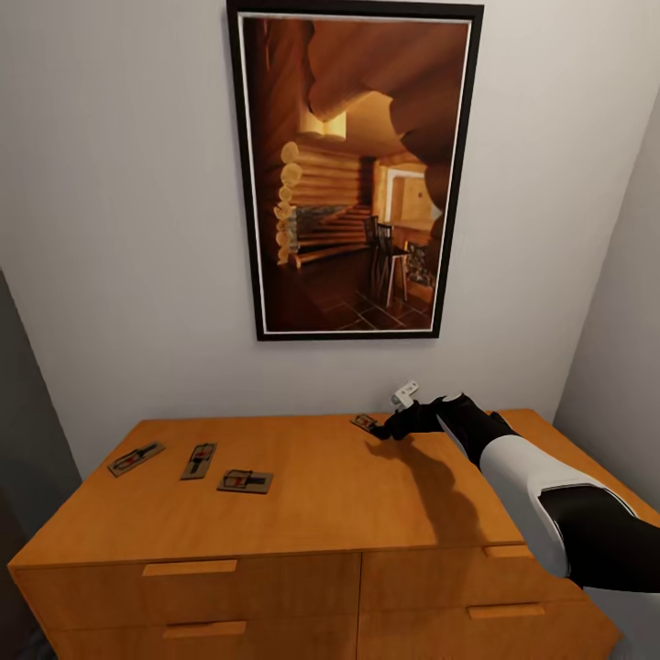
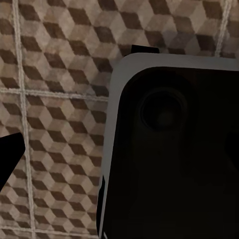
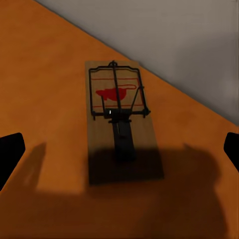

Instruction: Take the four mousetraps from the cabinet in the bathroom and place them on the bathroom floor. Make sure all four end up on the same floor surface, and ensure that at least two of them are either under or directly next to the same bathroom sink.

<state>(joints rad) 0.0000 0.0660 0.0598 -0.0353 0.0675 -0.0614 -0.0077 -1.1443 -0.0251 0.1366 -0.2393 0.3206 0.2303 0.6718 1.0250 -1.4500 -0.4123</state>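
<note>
1. Mousetraps, four small flat tan wooden boards with dark wire parts, lie on top of the wide orange-brown wooden cabinet (image 1: 275,513) in the head view. Three sit towards the cabinet's left end: one (image 1: 137,457) nearest that end, one (image 1: 199,460) beside it, one (image 1: 246,480) a little nearer the cabinet's front edge. The fourth mousetrap (image 1: 366,423) lies near the cabinet's back edge, below the framed picture of a log interior (image 1: 353,174).

2. Same view: the black right gripper (image 1: 392,427) hovers just beside that fourth trap, white-and-black arm reaching in over the cabinet top. Step in hand, by my reading: picking the first trap.

3. Left wrist view: brown-and-beige cube-patterned floor tiles (image 2: 55,74) and a dark robot body part. One dark fingertip (image 2: 10,154) peeks in; whether the left gripper is spread or closed, I cannot tell.

4. Right wrist view: the trap (image 3: 119,119) lies flat between two dark fingertips (image 3: 10,149), which stand wide apart and empty. Next move likely calls for lowering squarely over the thin board, then closing across its width.
</note>
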